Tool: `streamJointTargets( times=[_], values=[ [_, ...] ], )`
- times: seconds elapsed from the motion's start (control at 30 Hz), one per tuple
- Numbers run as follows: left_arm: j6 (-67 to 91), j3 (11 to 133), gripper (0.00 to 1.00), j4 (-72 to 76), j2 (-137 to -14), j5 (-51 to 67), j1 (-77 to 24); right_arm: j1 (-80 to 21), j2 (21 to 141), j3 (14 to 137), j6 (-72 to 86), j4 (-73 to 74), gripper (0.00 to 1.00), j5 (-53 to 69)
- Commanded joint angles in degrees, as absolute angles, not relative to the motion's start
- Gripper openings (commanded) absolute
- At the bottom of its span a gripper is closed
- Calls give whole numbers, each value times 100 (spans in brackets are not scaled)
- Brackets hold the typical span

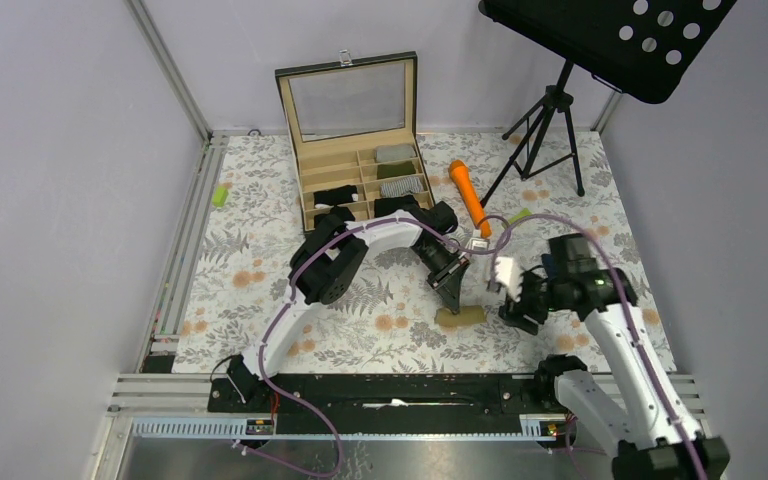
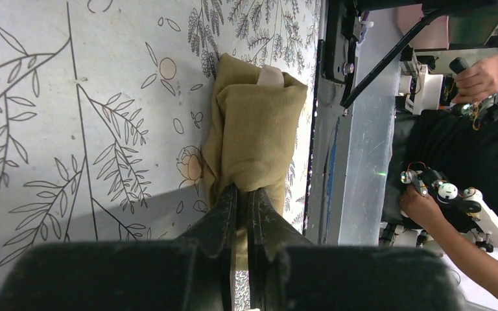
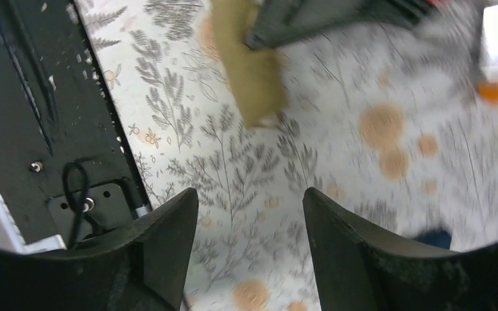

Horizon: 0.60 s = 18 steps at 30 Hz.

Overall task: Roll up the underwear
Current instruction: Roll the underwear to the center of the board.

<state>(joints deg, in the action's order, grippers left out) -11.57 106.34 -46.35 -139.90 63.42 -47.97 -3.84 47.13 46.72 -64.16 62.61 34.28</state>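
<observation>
A folded olive-tan underwear (image 1: 460, 317) lies on the floral mat near the table's front edge. My left gripper (image 1: 453, 295) comes down on its left end and is shut on the fabric. In the left wrist view the fingers (image 2: 230, 207) pinch the near end of the underwear (image 2: 259, 129), whose pale label shows at the far end. My right gripper (image 1: 515, 300) hovers open just right of it. In the blurred right wrist view the right gripper (image 3: 249, 201) holds nothing, and the underwear (image 3: 249, 71) lies ahead under the left gripper (image 3: 311, 19).
An open wooden box (image 1: 360, 150) with compartments holding dark and grey rolled fabrics stands at the back. An orange stick (image 1: 469, 197) lies right of it, a light-green cylinder (image 1: 220, 195) at the left edge. A music stand tripod (image 1: 550, 130) is back right. A black rail (image 1: 390, 390) runs along the front.
</observation>
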Motion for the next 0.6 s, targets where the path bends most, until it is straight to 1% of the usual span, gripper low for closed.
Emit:
streamJointTargets(
  times=[0.0,0.1,0.23,0.37,0.57],
  values=[
    [-1360,10347,0,-4840,-14370,5588,-4825,-1913,5141,4220,-6678,4924,67,2805],
    [-1362,10364,0,-4837,-14394,5561,-4823,-2664,5473,3994,-6386,4093,70,2539],
    [-1354,10402,0,-4834,-14427,5585,-4821,-3232,5910,3759,-6473,3426,74,2232],
    [-1335,10432,0,-4834,-14440,5625,-4825,-3463,6140,3490,-6574,3054,73,2103],
    [-1314,10417,0,-4843,-14431,5651,-4814,-3706,6421,2974,-6872,2591,70,1874]
  ],
)
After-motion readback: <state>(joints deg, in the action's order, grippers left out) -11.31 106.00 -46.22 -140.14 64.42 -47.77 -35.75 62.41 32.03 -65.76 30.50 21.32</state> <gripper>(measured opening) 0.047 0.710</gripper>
